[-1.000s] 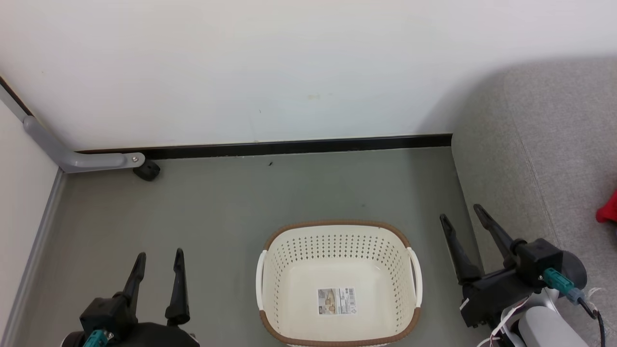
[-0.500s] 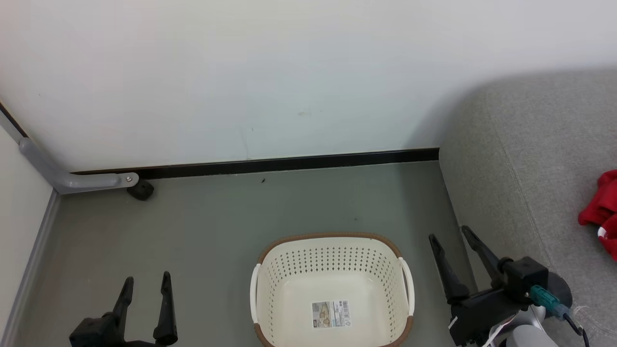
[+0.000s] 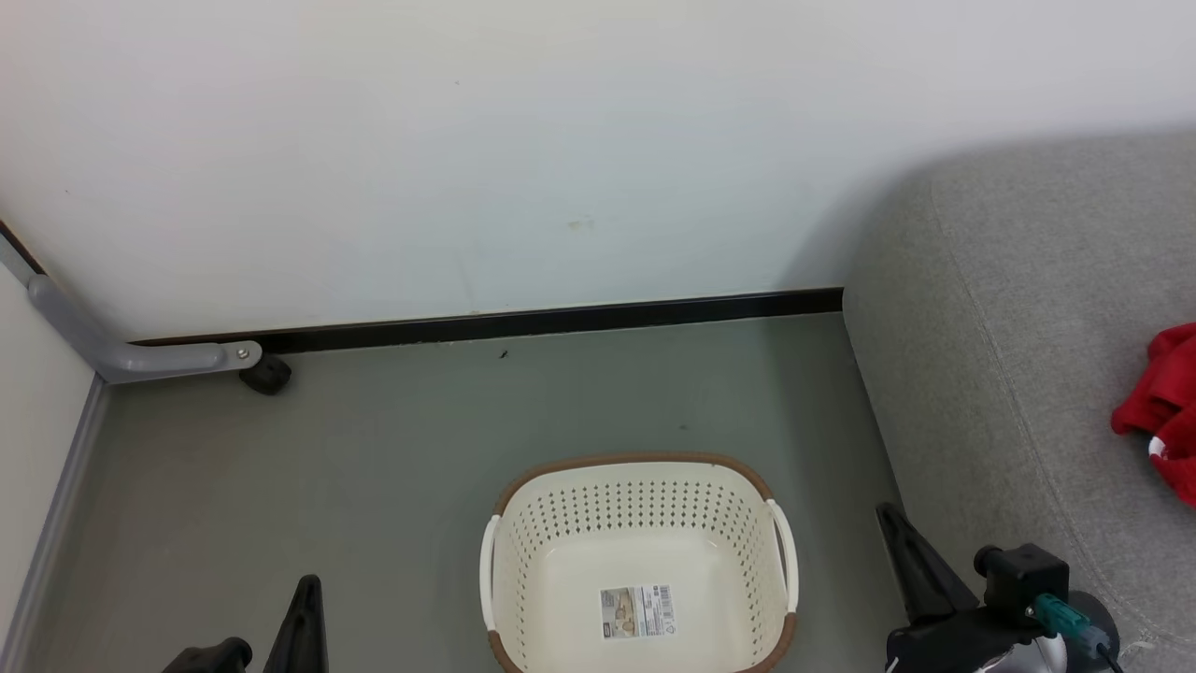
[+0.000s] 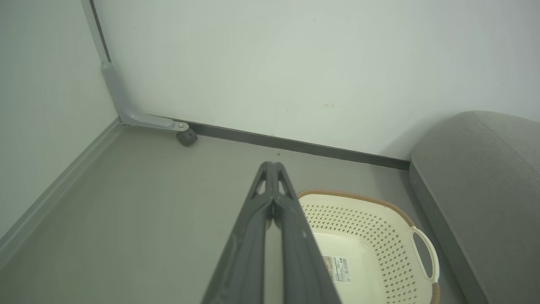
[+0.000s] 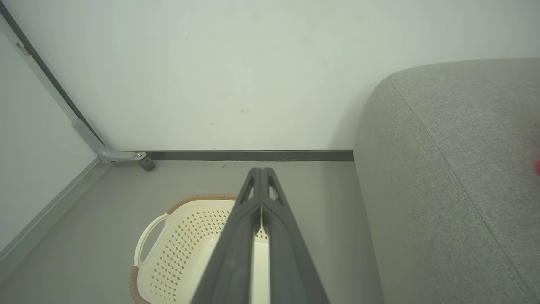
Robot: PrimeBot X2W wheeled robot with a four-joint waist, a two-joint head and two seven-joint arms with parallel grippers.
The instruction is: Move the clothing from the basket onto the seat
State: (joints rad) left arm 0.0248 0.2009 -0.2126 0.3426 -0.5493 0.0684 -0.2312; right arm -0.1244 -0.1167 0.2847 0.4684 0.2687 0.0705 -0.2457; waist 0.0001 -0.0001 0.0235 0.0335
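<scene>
The cream basket [image 3: 523,523] with a brown rim stands on the grey floor, holding nothing but a barcode label on its floor; it also shows as the basket [image 4: 379,228] and the basket [image 5: 177,249] in the wrist views. Red clothing [image 3: 1159,411] with white trim lies on the grey seat [image 3: 1018,308] at the right edge. My left gripper [image 3: 305,589] is low at the basket's left, my right gripper [image 3: 888,514] low between basket and seat. Both wrist views show the fingers pressed together, left gripper [image 4: 272,165] and right gripper [image 5: 261,171], holding nothing.
A white wall with a black skirting [image 3: 561,322] runs behind the basket. A grey metal bracket with a small black caster [image 3: 266,374] sits in the left corner, beside a side wall. The seat [image 5: 443,169] borders the floor on the right.
Both grippers have shut from open and dropped lower in the head view. The camera has turned and tilted, so more of the seat and the red clothing shows.
</scene>
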